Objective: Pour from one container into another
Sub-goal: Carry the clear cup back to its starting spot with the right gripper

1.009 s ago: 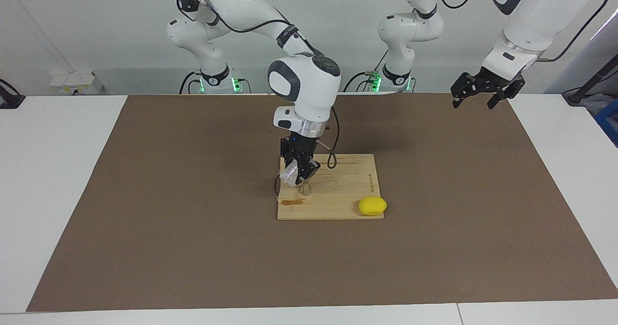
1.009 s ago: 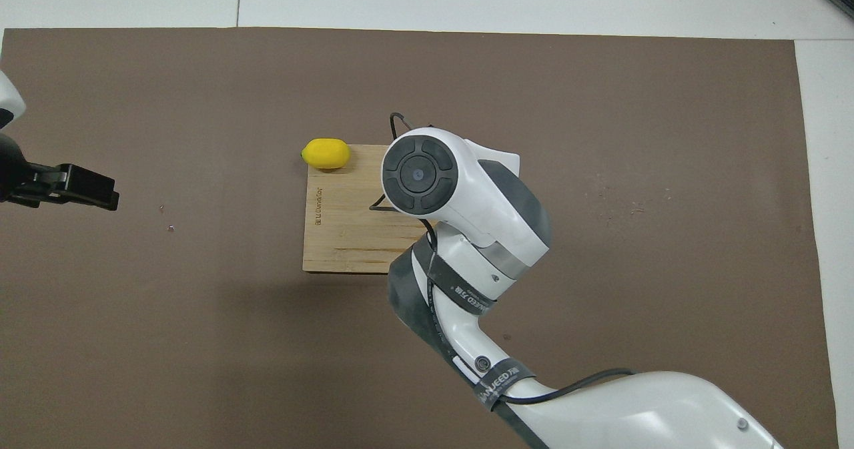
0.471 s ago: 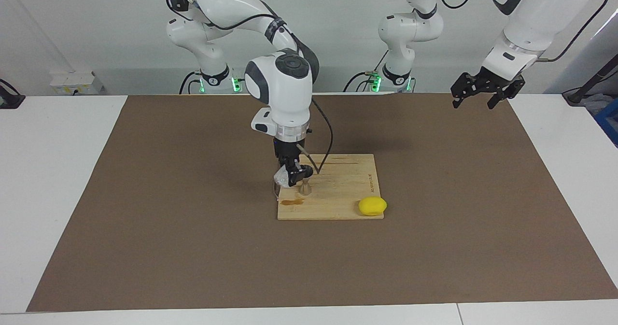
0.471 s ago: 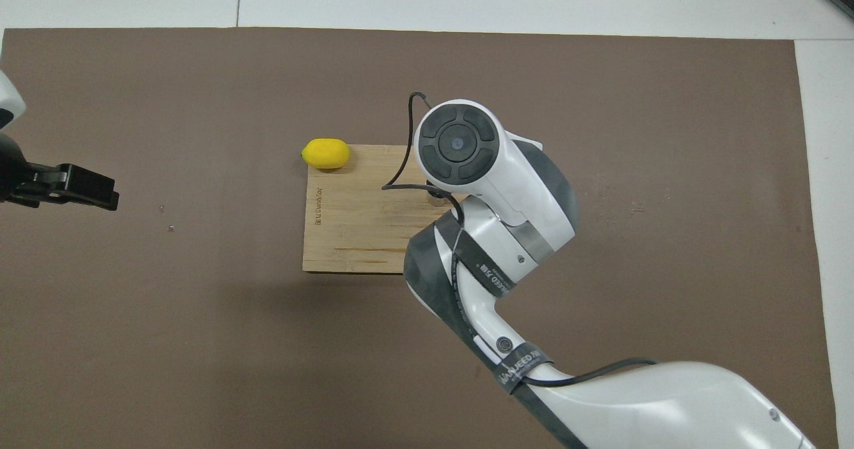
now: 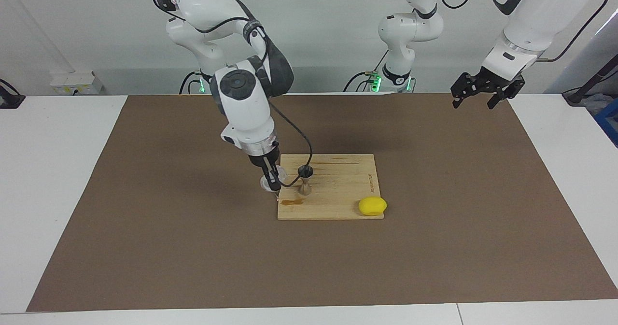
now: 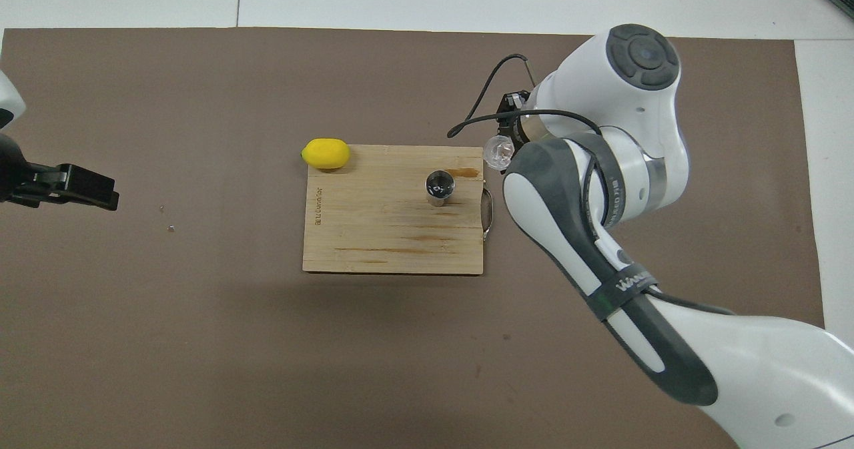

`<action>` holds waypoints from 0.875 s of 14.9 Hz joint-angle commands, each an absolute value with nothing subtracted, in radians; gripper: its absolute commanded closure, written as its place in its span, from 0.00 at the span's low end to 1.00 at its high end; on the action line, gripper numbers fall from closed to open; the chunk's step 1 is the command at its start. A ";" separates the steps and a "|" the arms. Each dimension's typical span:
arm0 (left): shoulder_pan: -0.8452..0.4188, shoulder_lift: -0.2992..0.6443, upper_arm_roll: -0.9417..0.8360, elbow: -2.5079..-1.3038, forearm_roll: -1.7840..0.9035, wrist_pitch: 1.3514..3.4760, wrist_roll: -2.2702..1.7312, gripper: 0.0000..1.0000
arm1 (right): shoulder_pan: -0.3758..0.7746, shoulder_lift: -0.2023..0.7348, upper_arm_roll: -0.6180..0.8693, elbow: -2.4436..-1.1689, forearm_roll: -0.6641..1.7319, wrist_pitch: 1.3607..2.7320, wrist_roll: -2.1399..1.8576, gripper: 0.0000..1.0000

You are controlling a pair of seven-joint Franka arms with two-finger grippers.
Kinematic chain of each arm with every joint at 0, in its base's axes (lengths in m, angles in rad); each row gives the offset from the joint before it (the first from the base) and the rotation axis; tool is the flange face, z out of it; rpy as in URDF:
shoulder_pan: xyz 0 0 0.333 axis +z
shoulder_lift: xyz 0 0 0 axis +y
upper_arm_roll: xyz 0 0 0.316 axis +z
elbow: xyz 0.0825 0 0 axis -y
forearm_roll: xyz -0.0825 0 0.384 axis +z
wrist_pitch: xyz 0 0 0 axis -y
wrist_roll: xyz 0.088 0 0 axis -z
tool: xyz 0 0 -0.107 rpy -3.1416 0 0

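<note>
The small clear cup hangs well above the mat, beside the edge of the wooden board that faces the right arm's end of the table. My right gripper is shut on it and reaches down from above. The steel jigger stands upright on the board, a short way from the cup, with something dark inside. My left gripper waits open and holds nothing, high over the mat at the left arm's end.
A yellow lemon lies at the board's corner farthest from the robots. A brown stain marks the board near the cup. A thin metal piece lies along the board's edge. A brown mat covers the table.
My right arm has swung away from the jigger toward its own end of the table, carrying the cup off the board. The jigger now shows uncovered from above. The left arm has not moved.
</note>
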State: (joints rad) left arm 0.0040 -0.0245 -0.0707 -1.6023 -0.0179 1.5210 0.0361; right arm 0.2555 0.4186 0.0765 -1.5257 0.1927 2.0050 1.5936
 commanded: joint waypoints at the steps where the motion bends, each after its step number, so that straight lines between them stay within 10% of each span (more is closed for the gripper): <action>1: 0.014 -0.049 -0.078 -1.624 -0.008 1.529 0.038 0.00 | 0.166 0.347 0.087 -1.659 0.342 2.022 1.462 1.00; 13: 0.014 -0.049 -0.078 -1.624 -0.008 1.528 0.038 0.00 | -0.176 0.225 0.087 -2.072 0.750 2.105 0.841 1.00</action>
